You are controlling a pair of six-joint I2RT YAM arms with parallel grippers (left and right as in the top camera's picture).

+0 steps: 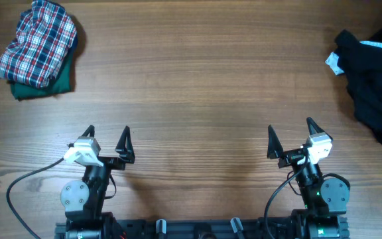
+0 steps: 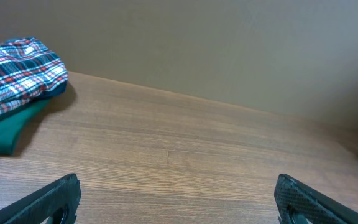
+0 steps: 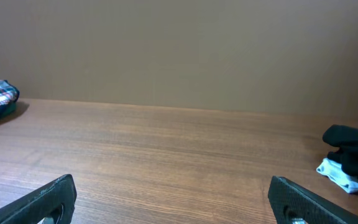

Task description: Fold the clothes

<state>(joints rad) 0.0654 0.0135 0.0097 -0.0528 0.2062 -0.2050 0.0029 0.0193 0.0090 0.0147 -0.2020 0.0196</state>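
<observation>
On table (image 1: 197, 79), plaid pile (image 1: 37, 43) left, black heap (image 1: 377, 93) right

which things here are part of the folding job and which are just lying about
For the job:
- plaid garment, lying on a green garment
- black clothes pile with a light blue piece
- left gripper and right gripper, both open and holding nothing

Not part of it:
- wooden table
- wall behind it
</observation>
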